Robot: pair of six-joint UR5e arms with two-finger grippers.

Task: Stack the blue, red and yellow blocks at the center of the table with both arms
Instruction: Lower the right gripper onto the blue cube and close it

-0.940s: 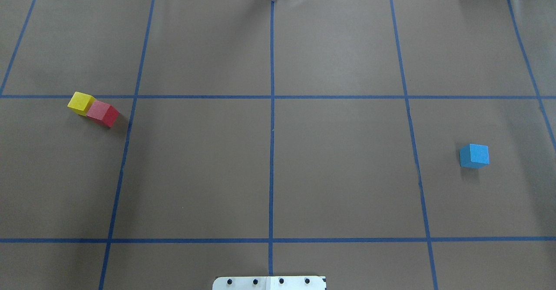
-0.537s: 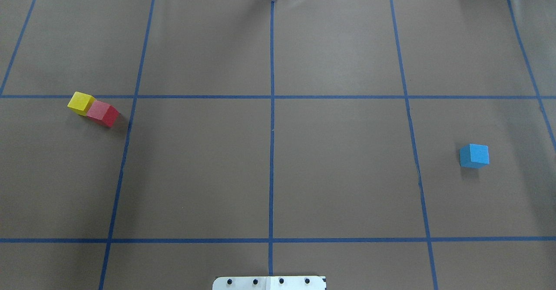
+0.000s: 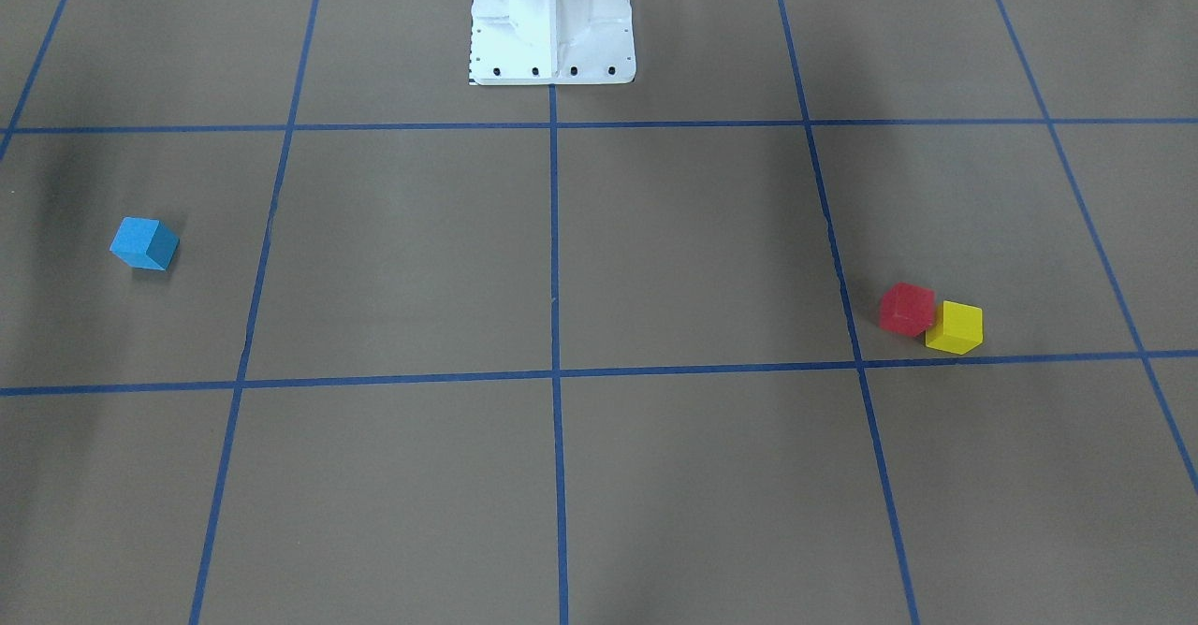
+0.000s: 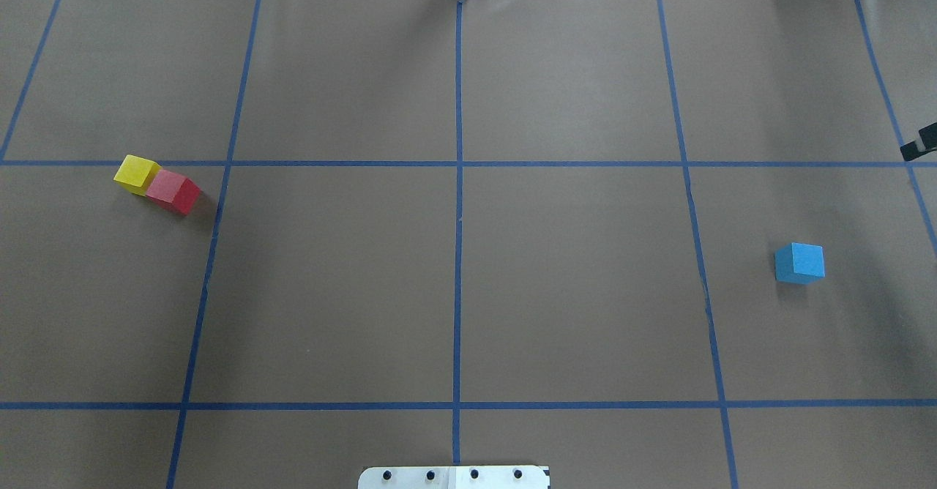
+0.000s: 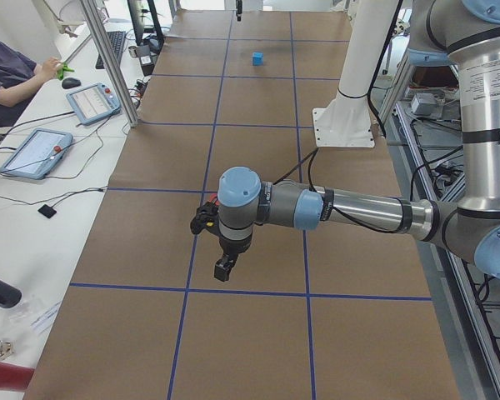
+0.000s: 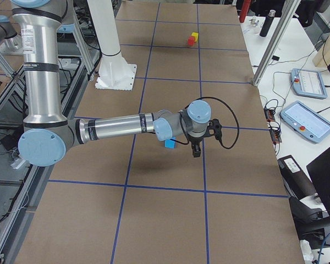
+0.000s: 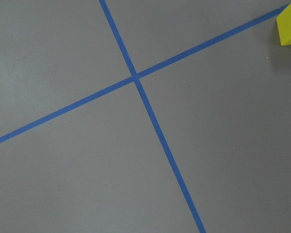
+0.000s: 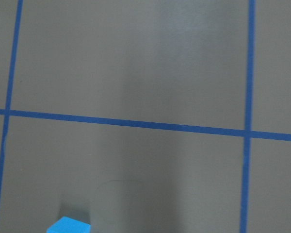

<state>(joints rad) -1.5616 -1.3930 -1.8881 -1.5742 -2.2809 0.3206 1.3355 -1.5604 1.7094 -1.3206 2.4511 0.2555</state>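
The yellow block (image 4: 137, 173) and the red block (image 4: 173, 191) touch each other at the table's left; they also show in the front view, the red block (image 3: 906, 309) beside the yellow block (image 3: 955, 327). The blue block (image 4: 800, 263) sits alone at the right. My left gripper (image 5: 225, 268) hangs over the table near the yellow block (image 7: 289, 26); I cannot tell whether it is open or shut. My right gripper (image 6: 196, 149) hovers by the blue block (image 6: 170, 143), whose corner shows in the right wrist view (image 8: 68, 226). Only its tip (image 4: 919, 145) shows overhead, and I cannot tell its state.
The brown table cover bears a grid of blue tape lines (image 4: 458, 218). The white robot base (image 3: 550, 21) stands at the table's near edge. A desk with tablets (image 5: 92, 102) and a seated person (image 5: 8, 75) runs along the far side.
A small part of my right gripper has come into the overhead view at the right edge. The three blocks have not moved.
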